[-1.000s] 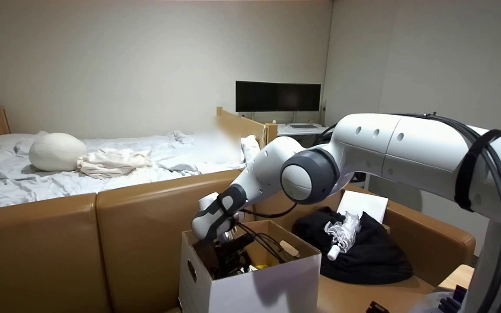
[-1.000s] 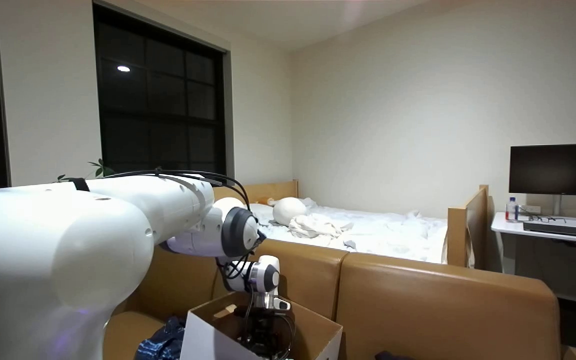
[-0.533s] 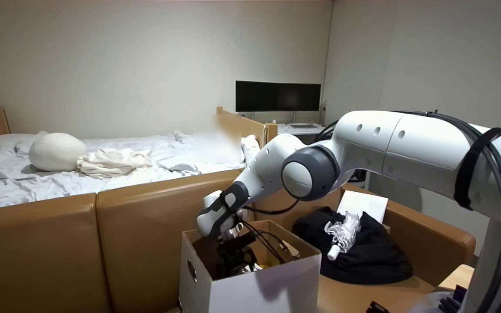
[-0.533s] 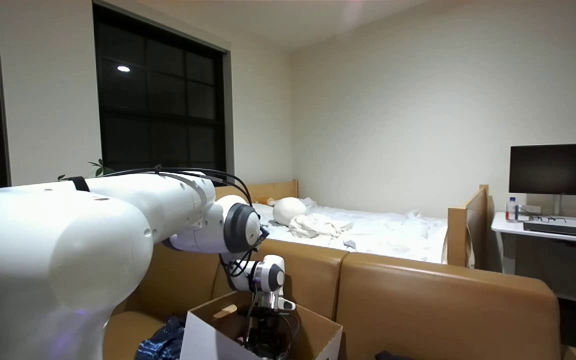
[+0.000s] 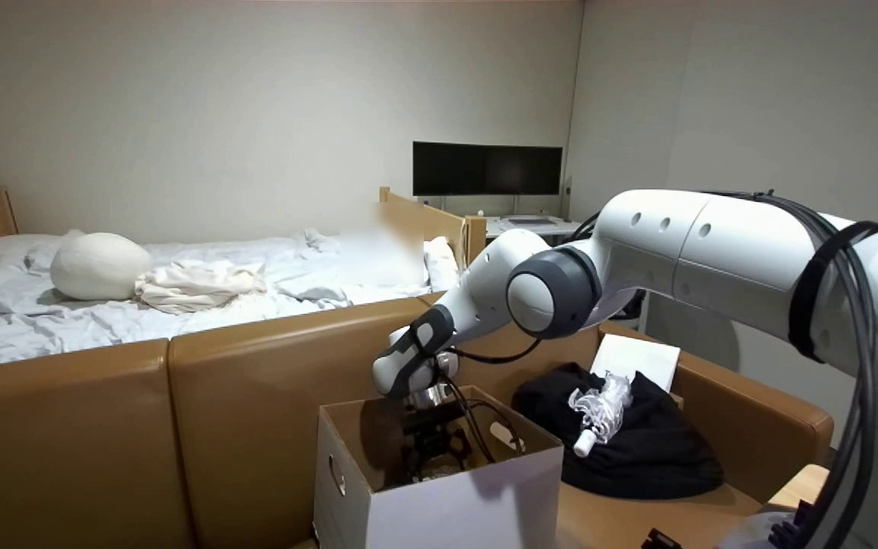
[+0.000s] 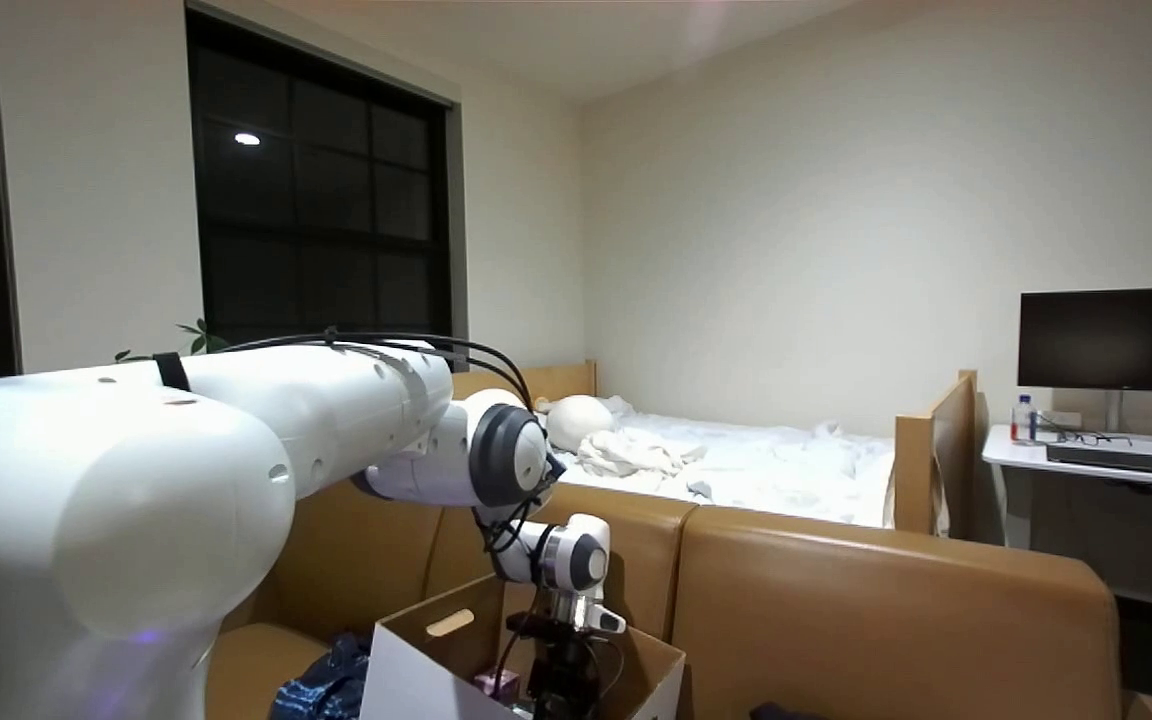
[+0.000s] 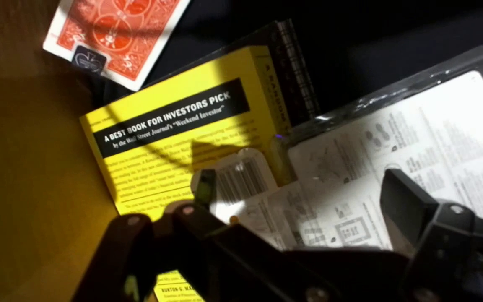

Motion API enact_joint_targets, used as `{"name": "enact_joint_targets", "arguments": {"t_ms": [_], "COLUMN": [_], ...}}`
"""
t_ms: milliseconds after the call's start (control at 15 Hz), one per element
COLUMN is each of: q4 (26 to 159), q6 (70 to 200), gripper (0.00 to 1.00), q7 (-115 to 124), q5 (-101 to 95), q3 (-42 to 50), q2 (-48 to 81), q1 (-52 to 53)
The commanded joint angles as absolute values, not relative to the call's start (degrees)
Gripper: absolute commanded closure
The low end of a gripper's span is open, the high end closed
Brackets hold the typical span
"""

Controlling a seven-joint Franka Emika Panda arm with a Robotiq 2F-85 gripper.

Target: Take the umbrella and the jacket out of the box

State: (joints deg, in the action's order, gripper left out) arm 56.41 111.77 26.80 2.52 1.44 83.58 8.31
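Observation:
The box [image 5: 462, 515], white outside and brown inside, sits on the sofa seat and shows in both exterior views. My gripper [image 7: 304, 195] reaches down into it, jaws spread wide with nothing held. Below the fingers [image 7: 407, 205] in the wrist view lie a clear plastic package with a printed white sheet and a yellow book. Outside the box, on the sofa, the black jacket [image 5: 675, 457] lies in a heap. The umbrella [image 5: 603, 408], folded, clear and white-handled, rests on top of it. Neither jacket nor umbrella can be made out in the wrist view.
A red-backed card deck [image 7: 118, 37] lies by the yellow book [image 7: 174, 121] and the package [image 7: 434, 138] in the box. Blue patterned cloth [image 6: 326, 680] is beside the box. The sofa backrest [image 5: 279, 389] rises behind. Cables [image 5: 477, 427] hang from the arm into the box.
The arm has shifted to the right in both exterior views, its gripper still inside the box. A pinkish item in the box has come into sight. Jacket and umbrella have not moved.

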Motion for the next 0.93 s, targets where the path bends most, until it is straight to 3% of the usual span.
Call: {"name": "enact_joint_targets", "arguments": {"t_ms": [0,867], "q4": [57.2,59.5], "q6": [110.6,114.6], "gripper": [0.0,0.0], "q7": [23.9,28.4], "q5": [4.7,6.8], "q3": [-0.6,0.3], "q2": [83.0,81.5], "q1": [5.2,3.7]}}
